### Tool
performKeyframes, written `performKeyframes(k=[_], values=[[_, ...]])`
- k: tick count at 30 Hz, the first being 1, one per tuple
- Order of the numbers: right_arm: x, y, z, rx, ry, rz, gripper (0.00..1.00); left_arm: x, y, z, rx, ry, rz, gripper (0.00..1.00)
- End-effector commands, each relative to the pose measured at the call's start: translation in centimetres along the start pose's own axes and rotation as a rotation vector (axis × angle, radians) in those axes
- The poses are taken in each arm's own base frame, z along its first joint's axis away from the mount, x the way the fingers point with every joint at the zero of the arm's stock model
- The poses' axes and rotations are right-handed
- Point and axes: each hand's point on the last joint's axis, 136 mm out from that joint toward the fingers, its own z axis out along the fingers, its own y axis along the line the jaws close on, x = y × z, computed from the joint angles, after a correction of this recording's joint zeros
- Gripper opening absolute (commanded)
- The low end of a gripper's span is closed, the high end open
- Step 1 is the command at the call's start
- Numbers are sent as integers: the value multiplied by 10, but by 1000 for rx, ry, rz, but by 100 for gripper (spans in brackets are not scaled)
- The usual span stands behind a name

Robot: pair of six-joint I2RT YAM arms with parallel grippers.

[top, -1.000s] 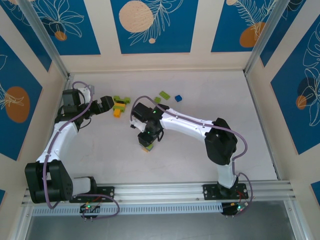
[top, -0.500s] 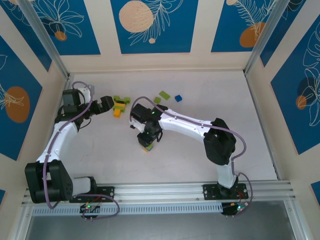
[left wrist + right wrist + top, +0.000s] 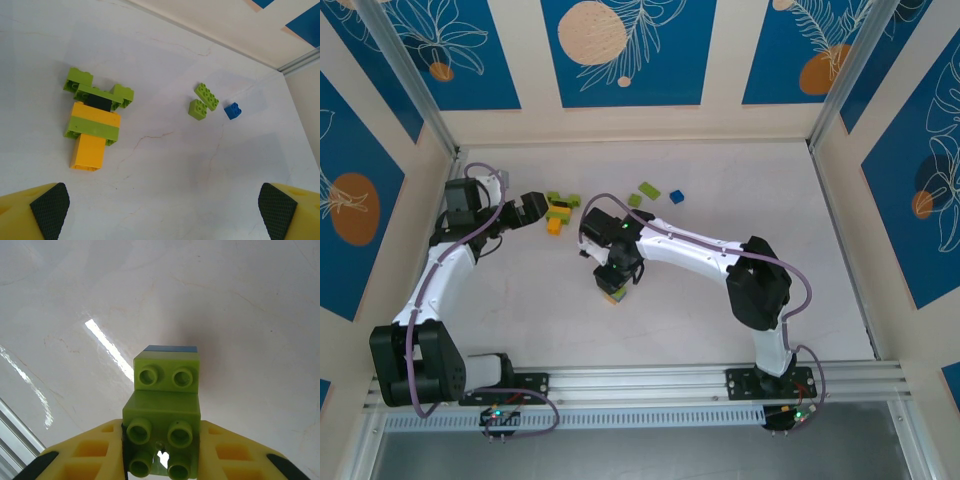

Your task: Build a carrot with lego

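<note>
- No text, label, brand, number or sign can be read in any view.
- The studs of the lime green lego (image 3: 164, 410), seen close in the right wrist view, look plain. Any moulded mark on them is perhaps too faint to tell.
- The lit boards (image 3: 500, 412) at the arm bases, seen from the top, are too small to read.

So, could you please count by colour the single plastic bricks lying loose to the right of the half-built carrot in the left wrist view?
Lime green studded plastic bricks: 2
Blue studded plastic brick: 1
Total: 3
</note>
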Motion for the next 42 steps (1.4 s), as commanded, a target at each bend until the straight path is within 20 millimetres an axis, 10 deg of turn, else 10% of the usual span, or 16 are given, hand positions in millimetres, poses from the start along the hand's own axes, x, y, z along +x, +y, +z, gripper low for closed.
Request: performKeyframes(k=[1, 29, 42], values=[[47, -8, 65, 33, 223, 27, 31, -9, -7, -6, 17, -23, 12, 99], [23, 12, 26, 9, 120, -28, 50, -10, -8, -8, 18, -28, 14, 100], [-4, 9, -29, 6, -73, -33, 69, -10, -8, -8, 19, -28, 15, 100]])
